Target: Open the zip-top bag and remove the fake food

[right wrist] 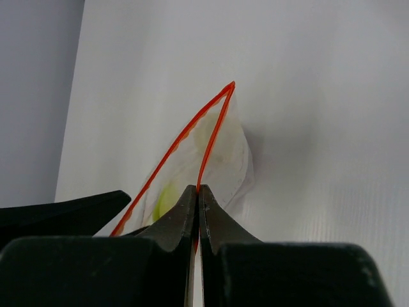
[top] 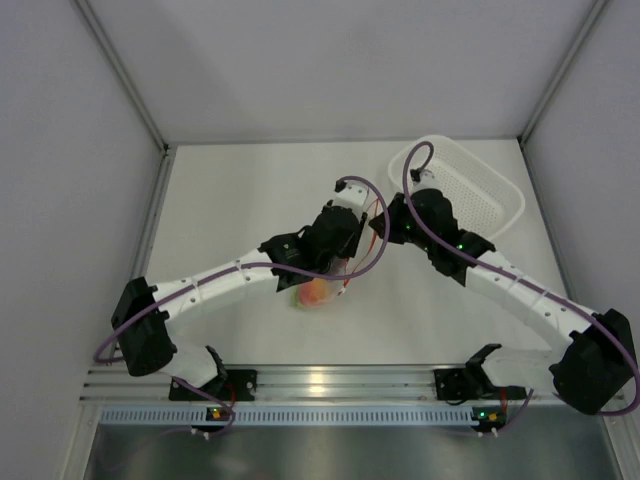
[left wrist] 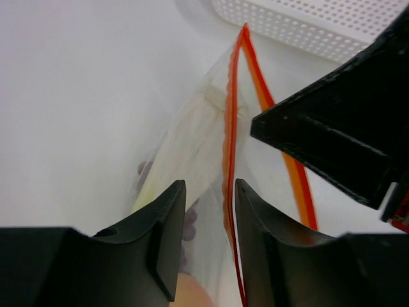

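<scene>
The zip-top bag lies mid-table, and its two orange-red zipper strips stand apart. My right gripper is shut on one zipper strip and holds that lip up. My left gripper is open, its jaws on either side of the other lip's film and strip. The fake food is inside the bag: the pale green-white stalk, purple grapes and the orange-pink fruit. The fruit also shows in the top view. The right gripper's finger crosses the left wrist view.
The white perforated basket stands at the back right, just behind the right wrist, and its wall shows in the left wrist view. A grey wall and rail run along the left of the table.
</scene>
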Controlling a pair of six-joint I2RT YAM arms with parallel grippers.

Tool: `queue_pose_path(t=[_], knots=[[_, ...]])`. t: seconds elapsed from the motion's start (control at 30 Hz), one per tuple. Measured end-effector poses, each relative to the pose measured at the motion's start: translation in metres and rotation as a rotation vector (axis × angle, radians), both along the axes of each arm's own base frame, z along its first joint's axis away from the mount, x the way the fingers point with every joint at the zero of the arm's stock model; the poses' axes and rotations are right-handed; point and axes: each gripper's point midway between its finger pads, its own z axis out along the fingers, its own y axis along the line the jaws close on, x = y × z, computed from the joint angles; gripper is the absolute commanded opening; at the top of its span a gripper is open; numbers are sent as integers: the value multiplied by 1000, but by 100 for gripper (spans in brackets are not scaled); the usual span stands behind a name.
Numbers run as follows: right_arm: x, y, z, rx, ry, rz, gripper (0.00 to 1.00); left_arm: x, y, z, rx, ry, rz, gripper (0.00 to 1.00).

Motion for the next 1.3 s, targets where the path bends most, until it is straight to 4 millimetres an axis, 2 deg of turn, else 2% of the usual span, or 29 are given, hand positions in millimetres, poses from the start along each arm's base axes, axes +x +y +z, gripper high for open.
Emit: queue_pose_path(t=[0.03, 0.07, 0.23, 0.33, 0.5, 0.63, 0.8, 0.9, 1.03, 1.3], knots=[[0, -1, -1, -6, 0, 0, 0, 2, 4, -2, 20, -3, 17, 37], [0, -1, -2, -13, 0, 0, 0, 3, 8, -5, 42, -4, 36, 26], [-2, -9, -6, -62, -5, -5, 0, 9, 32, -15, 147, -19, 121, 0], [-8, -20, -8, -108, -15, -11, 0, 13, 44, -13, 185, -40, 175, 0], [-28, -52, -18, -229, -23, -29, 0, 19, 63, -2, 195, -78, 285, 0], [-39, -66, -20, -277, -34, -16, 2, 13, 62, 11, 116, -77, 309, 0], [-42, -76, -18, -323, -39, 2, 15, 5, 58, 22, 3, -47, 309, 0], [-45, -74, -17, -324, -29, 38, 21, 1, 56, 27, -68, -13, 315, 0], [-45, -62, 2, -291, -39, 91, 23, 0, 53, 26, -163, 29, 364, 0], [-33, -41, 80, -213, -162, 147, 32, 1, 63, 24, -363, 70, 534, 0]])
